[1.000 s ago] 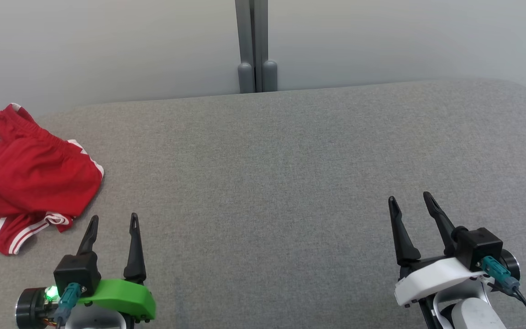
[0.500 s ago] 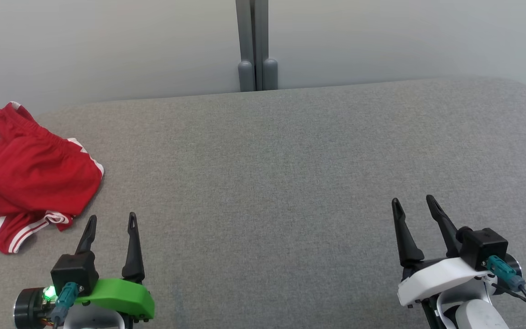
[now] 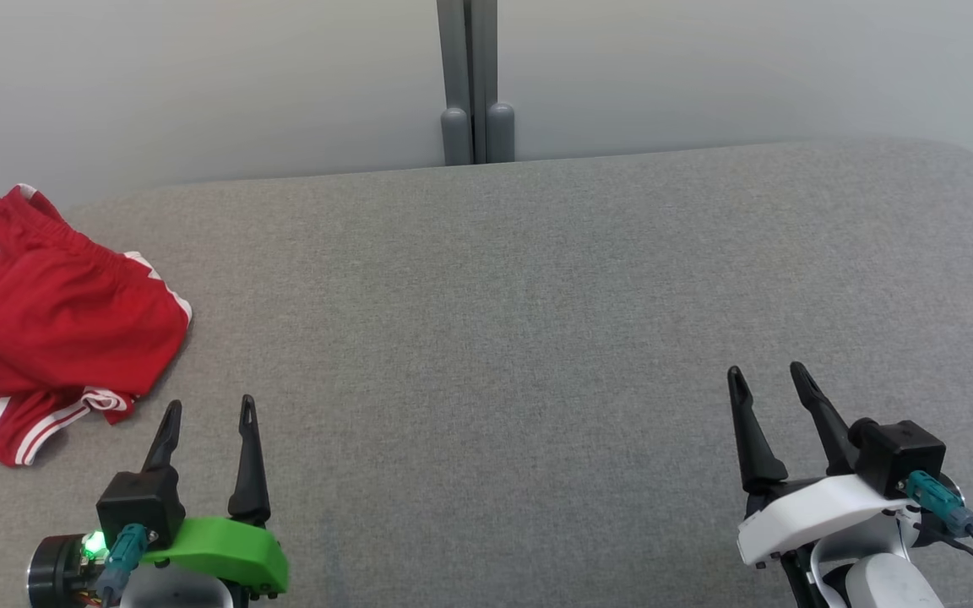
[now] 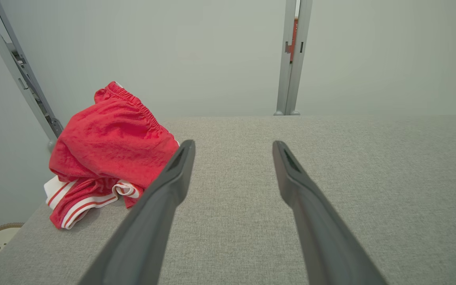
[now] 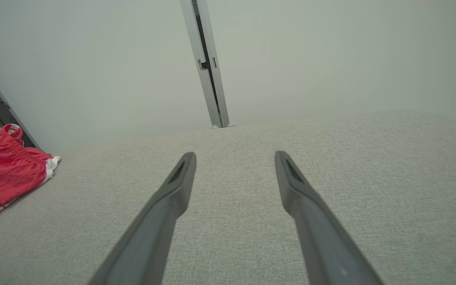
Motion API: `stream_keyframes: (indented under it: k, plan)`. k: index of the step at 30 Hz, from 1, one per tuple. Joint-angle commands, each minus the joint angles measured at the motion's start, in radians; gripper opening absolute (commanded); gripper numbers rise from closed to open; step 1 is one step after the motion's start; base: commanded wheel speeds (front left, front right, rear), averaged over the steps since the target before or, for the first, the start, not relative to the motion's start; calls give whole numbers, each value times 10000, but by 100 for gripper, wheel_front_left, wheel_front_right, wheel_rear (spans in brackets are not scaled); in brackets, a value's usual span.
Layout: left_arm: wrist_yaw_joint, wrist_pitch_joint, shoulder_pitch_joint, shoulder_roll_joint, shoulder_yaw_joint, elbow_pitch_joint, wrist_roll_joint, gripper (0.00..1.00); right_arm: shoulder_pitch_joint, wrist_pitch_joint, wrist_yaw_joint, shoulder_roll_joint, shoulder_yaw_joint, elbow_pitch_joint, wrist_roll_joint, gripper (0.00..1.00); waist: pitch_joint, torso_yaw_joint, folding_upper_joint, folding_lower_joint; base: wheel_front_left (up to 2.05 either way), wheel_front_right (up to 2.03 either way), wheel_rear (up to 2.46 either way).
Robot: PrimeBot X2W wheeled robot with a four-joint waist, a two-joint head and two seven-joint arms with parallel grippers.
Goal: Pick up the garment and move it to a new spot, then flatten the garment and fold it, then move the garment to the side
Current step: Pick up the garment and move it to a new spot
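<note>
The garment (image 3: 56, 325) is a pair of red shorts with white stripes, bunched in a heap at the left edge of the grey padded surface (image 3: 537, 295). It also lies at the left in the left wrist view (image 4: 109, 150) and at the far left in the right wrist view (image 5: 6, 170). My left gripper (image 3: 209, 407) stands open just below and right of the shorts, apart from them, nothing between its fingers. At the lower right my right gripper (image 3: 767, 373) is open too, far from the garment and holding nothing.
A pale wall with a grey vertical post (image 3: 471, 84) runs behind the surface. The surface's corners are rounded at the far left and far right. A slanted metal frame (image 4: 22, 75) stands beyond the left edge.
The right gripper has drifted slightly down and to the right. The left gripper and the shorts have barely shifted in the view.
</note>
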Motion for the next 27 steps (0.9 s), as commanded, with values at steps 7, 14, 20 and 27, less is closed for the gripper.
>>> stream_keyframes:
  k: [7, 14, 20, 27]
  plan:
    - [140, 10, 41, 169, 45, -23, -59, 100, 86, 11, 8, -38, -12, 65, 158, 100, -17, 234, 0, 0, 0, 0, 0]
    - [227, -11, 44, 289, 155, -18, -134, 100, 101, -23, 8, -38, 60, 84, 313, 100, 87, 876, 0, 0, 0, 0, 0]
    - [302, 11, 81, 421, 277, -73, -194, 100, 18, -47, 8, -38, 141, 123, 386, 100, 242, 1638, 0, 0, 0, 0, 0]
    - [395, 22, 141, 503, 333, -86, -279, 100, -22, -64, 8, -38, 233, 235, 448, 100, 239, 2562, 0, 0, 0, 0, 0]
